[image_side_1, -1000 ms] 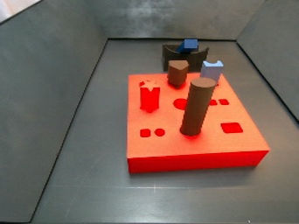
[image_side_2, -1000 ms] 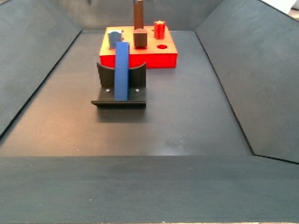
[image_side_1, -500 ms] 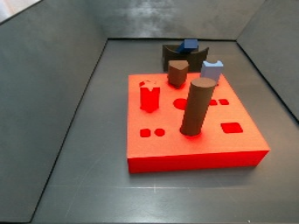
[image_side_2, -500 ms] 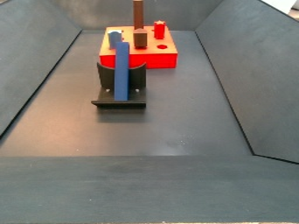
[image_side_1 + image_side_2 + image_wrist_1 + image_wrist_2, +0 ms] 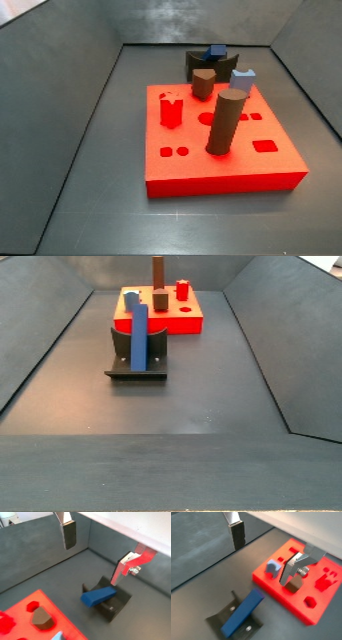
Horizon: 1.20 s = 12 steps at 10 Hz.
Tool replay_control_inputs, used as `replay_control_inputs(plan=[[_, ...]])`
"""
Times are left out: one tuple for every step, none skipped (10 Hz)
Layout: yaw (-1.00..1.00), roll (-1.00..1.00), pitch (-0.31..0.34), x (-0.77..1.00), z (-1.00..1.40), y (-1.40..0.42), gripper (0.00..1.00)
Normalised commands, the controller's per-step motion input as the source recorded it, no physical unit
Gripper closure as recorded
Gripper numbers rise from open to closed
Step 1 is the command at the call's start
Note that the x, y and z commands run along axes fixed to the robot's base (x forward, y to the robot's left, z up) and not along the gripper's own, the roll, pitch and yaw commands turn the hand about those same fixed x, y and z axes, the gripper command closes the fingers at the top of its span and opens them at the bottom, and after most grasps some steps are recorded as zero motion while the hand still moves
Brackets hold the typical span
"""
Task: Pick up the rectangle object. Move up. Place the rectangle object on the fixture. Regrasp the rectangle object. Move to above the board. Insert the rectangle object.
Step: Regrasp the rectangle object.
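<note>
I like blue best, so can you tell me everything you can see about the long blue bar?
The rectangle object is a long, slim bar of strong, plain blue with flat sides and square ends. It looks smooth and solid, perhaps plastic. It stands on the fixture, leaning against its upright part, just in front of the board. Only the fixture touches it. In a wrist view the bar lies below the gripper, whose open fingers are well clear of it.

Dark grey floor [image 5: 201,396], walled on its sides. Resting directly on it: the fixture [image 5: 138,366] and, just behind, the red board [image 5: 187,320]. Gripper [image 5: 93,554] well above the floor in both wrist views, fingers apart, nothing between.
</note>
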Motion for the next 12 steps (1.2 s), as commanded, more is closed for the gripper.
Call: replay_control_inputs(plan=[[0.04, 1.00, 0.005, -0.01, 0.01, -0.02, 0.00], [0.04, 1.00, 0.013, 0.00, 0.01, -0.02, 0.00], [0.04, 1.00, 0.018, 0.02, 0.00, -0.02, 0.00], [0.04, 1.00, 0.024, 0.02, 0.00, -0.02, 0.00], [0.05, 1.00, 0.036, 0.04, 0.00, -0.03, 0.00], [0.05, 1.00, 0.047, 0.06, 0.00, -0.03, 0.00], [0.06, 1.00, 0.069, 0.07, 0.00, -0.03, 0.00], [0.07, 1.00, 0.090, 0.08, 0.00, -0.04, 0.00], [0.08, 1.00, 0.119, 0.09, -0.01, -0.04, 0.00], [0.10, 1.00, 0.142, 0.09, 0.00, -0.04, 0.00], [0.15, 1.00, 0.173, 0.09, -0.01, -0.04, 0.00], [0.16, 0.88, 0.167, 0.09, -0.01, -0.05, 0.00]])
